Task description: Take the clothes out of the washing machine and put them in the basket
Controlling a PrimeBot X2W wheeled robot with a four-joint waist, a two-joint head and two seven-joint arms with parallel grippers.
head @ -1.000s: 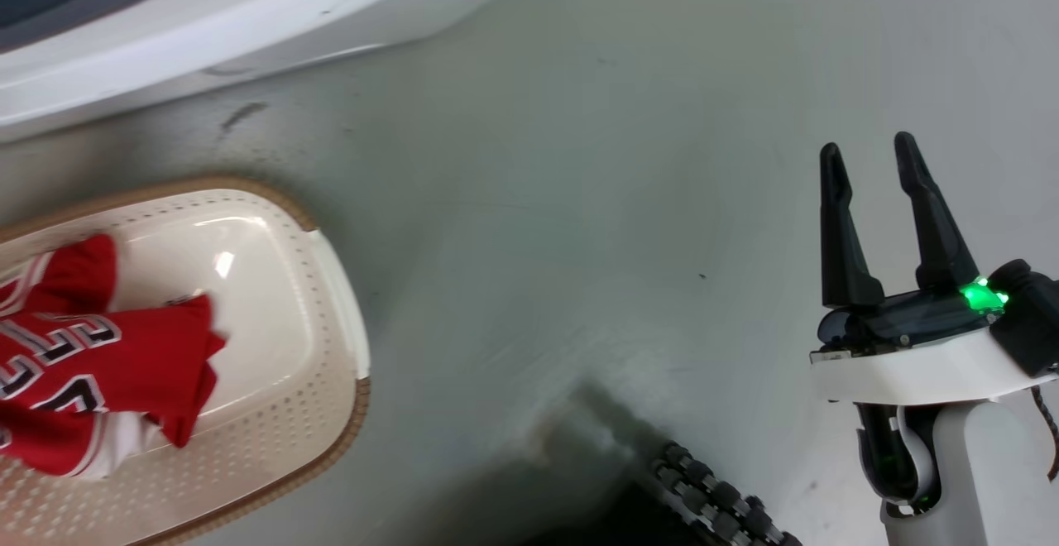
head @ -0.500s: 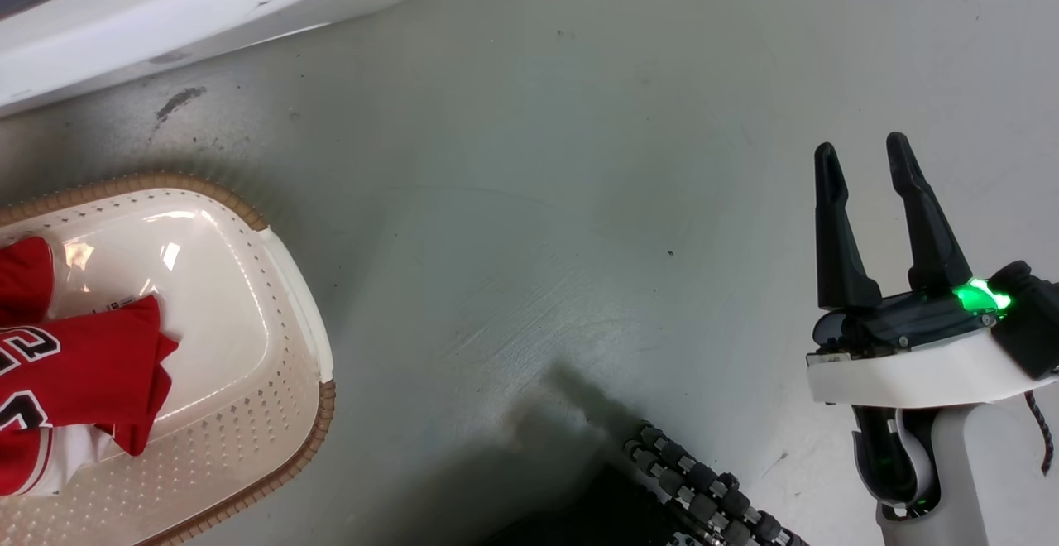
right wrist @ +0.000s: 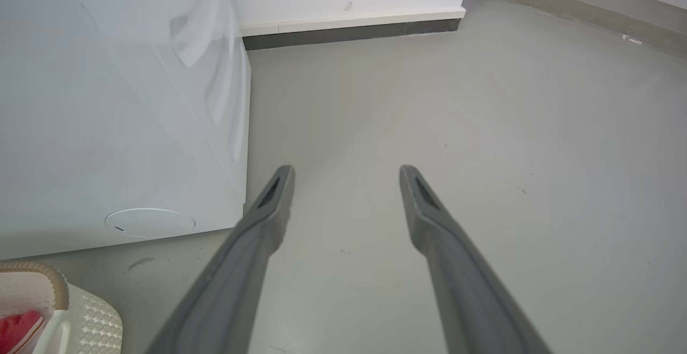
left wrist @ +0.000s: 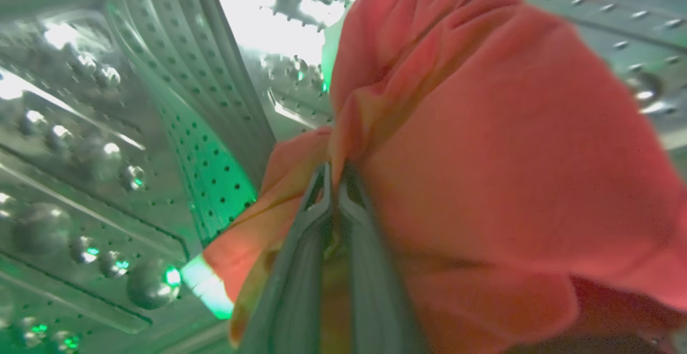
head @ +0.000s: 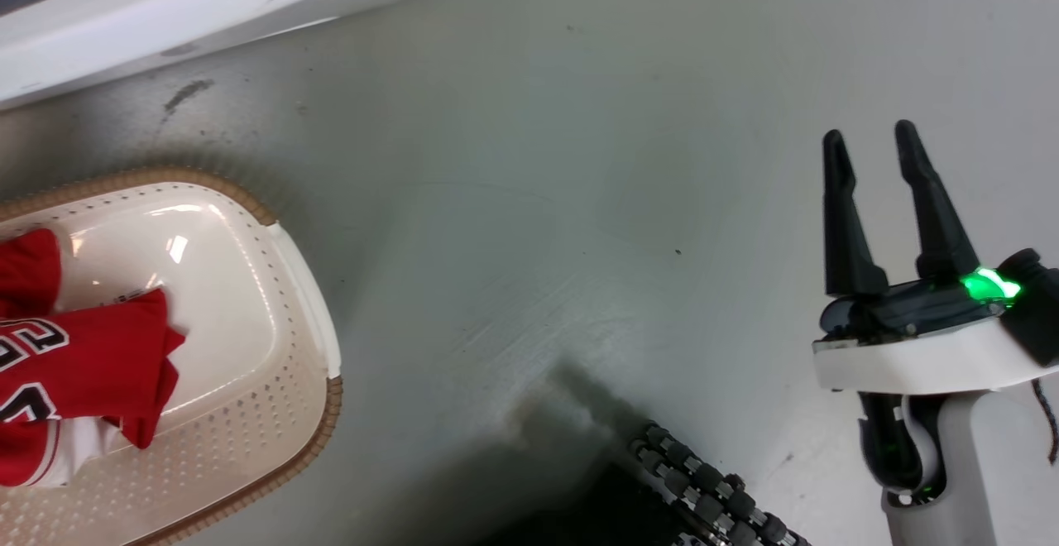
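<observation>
Inside the washing machine's steel perforated drum (left wrist: 177, 128), my left gripper (left wrist: 335, 171) is shut on a plain red garment (left wrist: 483, 155) that bulges over the fingers. The red jersey (head: 74, 364) with black-and-white lettering lies in the cream basket (head: 281, 298) at the head view's lower left. The washing machine's white front (head: 165, 8) runs along the top left there and stands at the left of the right wrist view (right wrist: 107, 102). Over bare floor at the lower right, my right gripper (head: 869, 145) is open and holds nothing; its fingers spread wide in the right wrist view (right wrist: 346, 174).
Grey floor (head: 579, 157) lies between basket and right arm. A black ribbed cable (head: 711, 488) runs along the bottom edge. A wall with dark skirting (right wrist: 349, 29) stands behind the machine. The basket's corner (right wrist: 48, 289) shows at the lower left of the right wrist view.
The head camera has shifted, sliding the basket and machine left and then slightly back. The right gripper stays open at the lower right.
</observation>
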